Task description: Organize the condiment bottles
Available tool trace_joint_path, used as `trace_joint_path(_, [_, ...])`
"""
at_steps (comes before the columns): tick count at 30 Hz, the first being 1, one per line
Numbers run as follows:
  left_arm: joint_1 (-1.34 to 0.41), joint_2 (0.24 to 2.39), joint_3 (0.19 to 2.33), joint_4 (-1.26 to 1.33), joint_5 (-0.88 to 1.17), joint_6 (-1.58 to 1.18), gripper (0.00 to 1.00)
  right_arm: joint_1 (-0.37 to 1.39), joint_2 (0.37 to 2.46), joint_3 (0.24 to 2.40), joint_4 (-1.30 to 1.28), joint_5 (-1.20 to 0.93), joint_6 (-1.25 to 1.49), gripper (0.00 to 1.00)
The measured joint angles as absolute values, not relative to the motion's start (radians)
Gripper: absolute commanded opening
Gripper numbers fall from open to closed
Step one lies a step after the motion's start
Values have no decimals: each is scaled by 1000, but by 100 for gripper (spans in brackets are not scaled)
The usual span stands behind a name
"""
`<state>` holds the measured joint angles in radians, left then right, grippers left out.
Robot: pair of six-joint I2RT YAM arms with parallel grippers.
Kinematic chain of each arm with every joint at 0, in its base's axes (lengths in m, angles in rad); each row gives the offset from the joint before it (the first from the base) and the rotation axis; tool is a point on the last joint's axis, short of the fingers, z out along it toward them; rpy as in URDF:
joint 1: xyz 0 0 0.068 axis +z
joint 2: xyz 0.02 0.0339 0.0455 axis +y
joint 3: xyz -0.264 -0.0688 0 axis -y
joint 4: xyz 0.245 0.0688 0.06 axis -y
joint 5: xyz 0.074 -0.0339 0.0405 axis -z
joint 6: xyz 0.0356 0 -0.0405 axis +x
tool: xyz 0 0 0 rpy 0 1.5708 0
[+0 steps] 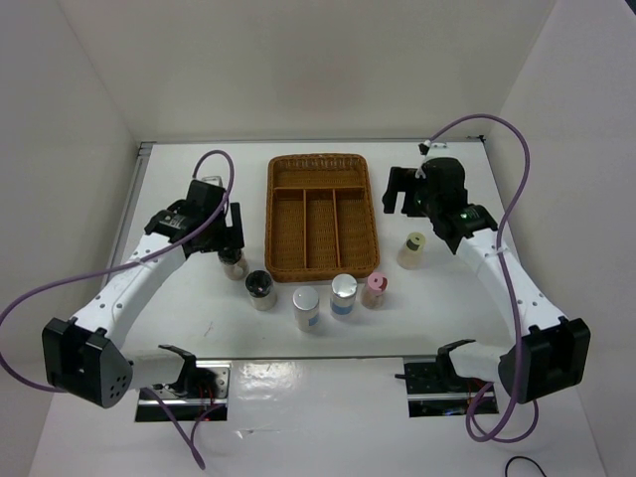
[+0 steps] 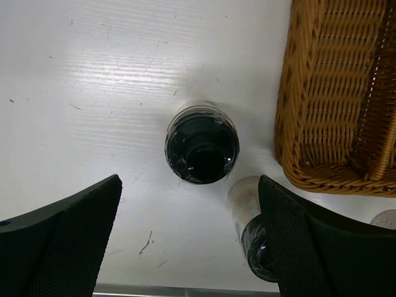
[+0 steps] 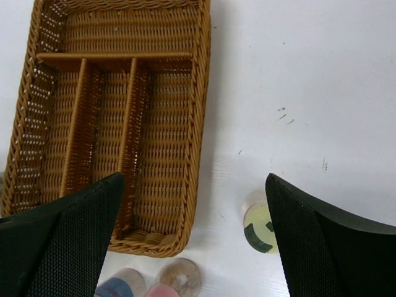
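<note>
At table centre: wicker tray [image 1: 323,214], long side running 12 to 6 o'clock. Off its near end, strung from 8 round to 5 o'clock, five condiment bottles upright on the table: black-lidded jar [image 1: 233,261], second black-lidded jar [image 1: 260,289], white-lidded jar [image 1: 306,307], silver-lidded jar [image 1: 343,295] with blue label, pink-lidded jar [image 1: 376,289]. At 4 o'clock of the tray, apart from that row: yellow-green-lidded jar [image 1: 412,249], also upright. Directly above the black-lidded jar: left gripper [image 1: 231,234], fingers [image 2: 74,241] spread wide, touching nothing. At 3 o'clock of the tray, above bare table: right gripper [image 1: 399,191], fingers [image 3: 68,241] likewise splayed wide, gripping nothing.
</note>
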<state>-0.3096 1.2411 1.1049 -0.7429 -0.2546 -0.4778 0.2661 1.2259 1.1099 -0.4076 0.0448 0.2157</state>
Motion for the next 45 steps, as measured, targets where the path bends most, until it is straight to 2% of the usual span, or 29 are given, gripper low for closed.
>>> trace_joint_path(2, [-310, 1246, 1094, -743, -262, -478, 95, 266, 1226, 1098, -407, 54, 216, 99])
trace_joint_path(5, [-310, 1246, 1093, -732, -268, -479, 85, 266, 1225, 1089, -406, 65, 218, 99])
trace_joint_path(10, [-310, 1254, 1093, -723, -268, -479, 77, 266, 1225, 1086, -405, 76, 220, 99])
trace_joint_path(18, [-309, 1312, 1087, -704, -267, -479, 73, 266, 1225, 1086, -405, 95, 223, 99])
trace_joint_path(24, [-301, 1327, 1086, -690, -257, -479, 60, 266, 1225, 1086, -405, 97, 223, 99])
trace_joint_path(34, [-298, 1334, 1086, -688, -248, -479, 58, 266, 1225, 1086, -405, 102, 223, 99])
trace_joint_path(42, [-298, 1334, 1086, -688, -234, -479, 48, 266, 1225, 1078, -404, 103, 223, 99])
trace_joint_path(45, [-298, 1334, 1086, -688, -230, -479, 48, 266, 1226, 1073, -405, 106, 223, 99])
